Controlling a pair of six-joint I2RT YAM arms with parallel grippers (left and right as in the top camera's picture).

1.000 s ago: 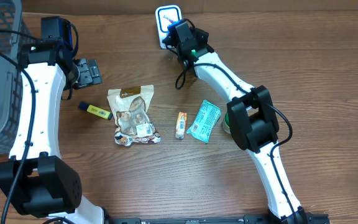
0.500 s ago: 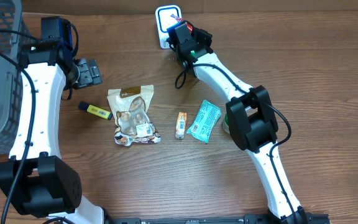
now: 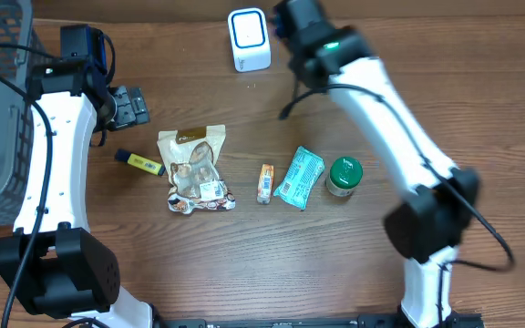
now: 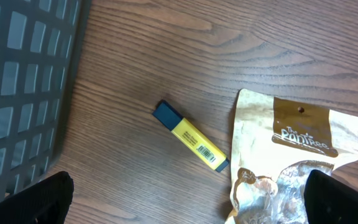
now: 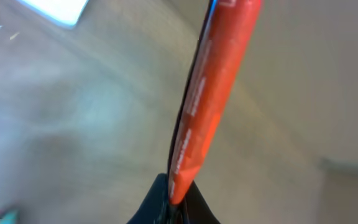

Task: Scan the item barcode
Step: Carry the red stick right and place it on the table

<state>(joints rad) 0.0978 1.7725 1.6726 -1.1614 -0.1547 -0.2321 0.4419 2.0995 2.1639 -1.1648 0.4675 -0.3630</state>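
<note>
A thin, flat orange-red packet (image 5: 213, 81) with a glossy skin and fine print stands edge-on up the middle of the blurred right-wrist view. Its lower end is pinched between the closed dark fingers of the right gripper (image 5: 176, 200). Overhead, that arm's wrist sits at top centre, just right of the white, rounded, box-like scanner (image 3: 249, 38) with its blue-rimmed window.

At upper left the left gripper (image 3: 133, 105) is spread wide and holds nothing, over the wood-grain table (image 3: 481, 118) and near a grey lattice basket (image 4: 17, 93). Below it lie a yellow highlighter (image 4: 190, 145) with dark ends and a crinkled tan pouch (image 4: 297, 149). A small orange bar (image 3: 265, 182), a teal wrapper (image 3: 299, 178) and a green-lidded jar (image 3: 344, 175) lie mid-frame.
</note>
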